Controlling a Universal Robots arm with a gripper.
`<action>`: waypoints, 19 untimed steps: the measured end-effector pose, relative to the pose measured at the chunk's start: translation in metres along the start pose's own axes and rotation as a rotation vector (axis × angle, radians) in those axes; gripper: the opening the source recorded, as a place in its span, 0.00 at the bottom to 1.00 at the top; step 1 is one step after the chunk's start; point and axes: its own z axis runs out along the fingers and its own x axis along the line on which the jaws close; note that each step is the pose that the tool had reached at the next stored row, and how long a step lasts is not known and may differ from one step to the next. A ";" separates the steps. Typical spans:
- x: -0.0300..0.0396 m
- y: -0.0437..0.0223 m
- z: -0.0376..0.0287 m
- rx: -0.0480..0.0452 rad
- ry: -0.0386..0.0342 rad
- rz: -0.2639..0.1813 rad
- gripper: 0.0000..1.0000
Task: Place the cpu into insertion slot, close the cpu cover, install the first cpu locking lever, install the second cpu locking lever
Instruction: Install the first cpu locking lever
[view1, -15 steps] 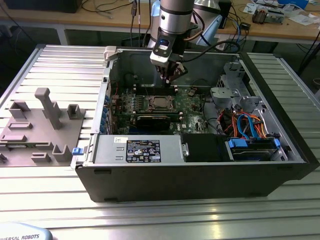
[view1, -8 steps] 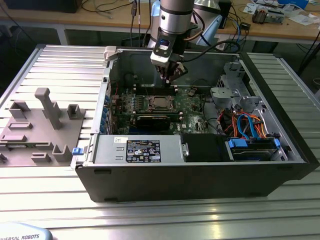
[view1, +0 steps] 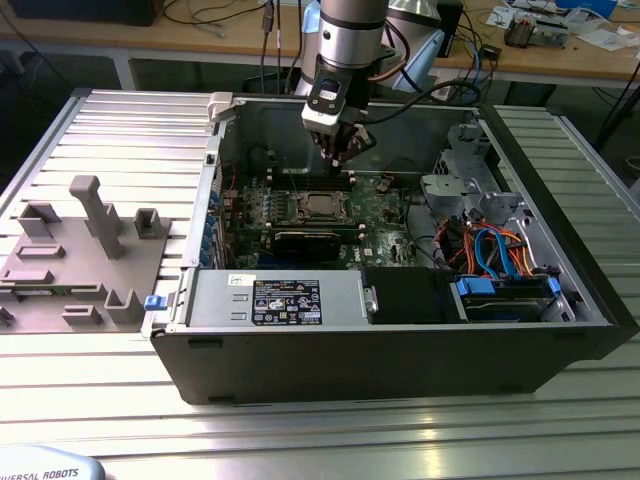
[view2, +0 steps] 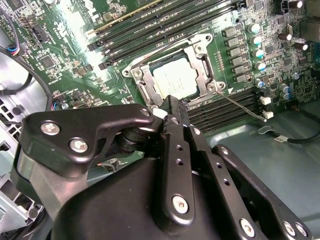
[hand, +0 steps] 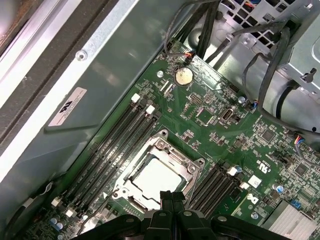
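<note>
The cpu (view2: 175, 80) (hand: 155, 177) lies flat in the insertion slot (view2: 138, 75) on the green motherboard (view1: 385, 190), its silver top showing. The cpu cover (view2: 201, 64) (hand: 165, 145) lies down around the chip, framing it through its window. A thin wire locking lever (view2: 243, 106) sticks out sideways from one corner of the socket, over the memory slots. My gripper (view1: 345, 158) (view2: 175, 106) (hand: 171, 196) hangs just above the socket's edge, shut with nothing between its fingers.
The open computer case (view1: 300, 370) walls the board in. Black memory slots (hand: 117, 145) flank the socket. A coin battery (hand: 183, 76), cables (view1: 495, 250) and a drive cage (view1: 460, 165) sit toward the exterior view's right. A grey fixture (view1: 95, 215) stands outside the case on the exterior view's left.
</note>
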 end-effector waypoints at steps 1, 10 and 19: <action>0.0000 0.0000 0.0000 0.0000 0.0000 -0.001 0.11; 0.0000 0.0000 0.0000 -0.0002 -0.0004 -0.012 0.11; 0.0000 0.0000 0.0000 -0.0003 -0.0007 -0.023 0.11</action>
